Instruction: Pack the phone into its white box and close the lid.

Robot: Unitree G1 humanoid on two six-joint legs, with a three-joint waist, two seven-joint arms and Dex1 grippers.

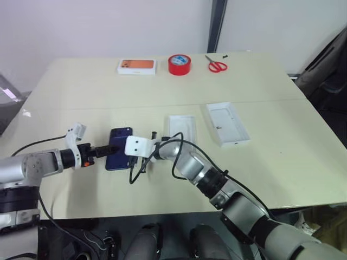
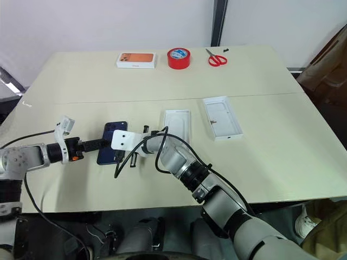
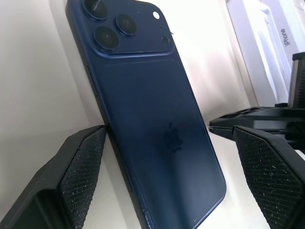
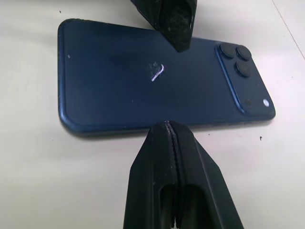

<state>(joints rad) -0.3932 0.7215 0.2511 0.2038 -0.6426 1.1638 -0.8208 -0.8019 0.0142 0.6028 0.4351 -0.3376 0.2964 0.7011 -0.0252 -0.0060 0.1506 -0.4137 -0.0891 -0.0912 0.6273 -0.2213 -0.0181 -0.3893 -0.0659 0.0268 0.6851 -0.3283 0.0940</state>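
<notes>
The dark navy phone lies back-up on the cream table, camera cluster at its far end. My left gripper comes in from the left and stands open, its fingers either side of the phone's near end without pressing it. My right gripper is shut, its joined tips at the phone's right long edge. To the right lie two open white pieces. The nearer, shallow one with a rounded recess looks like the white box. The farther, plain white inside, looks like the lid lying upside down.
Along the table's far edge sit a white box with an orange picture, a red tape roll and red-handled scissors. A black cable loops off my right wrist beside the phone.
</notes>
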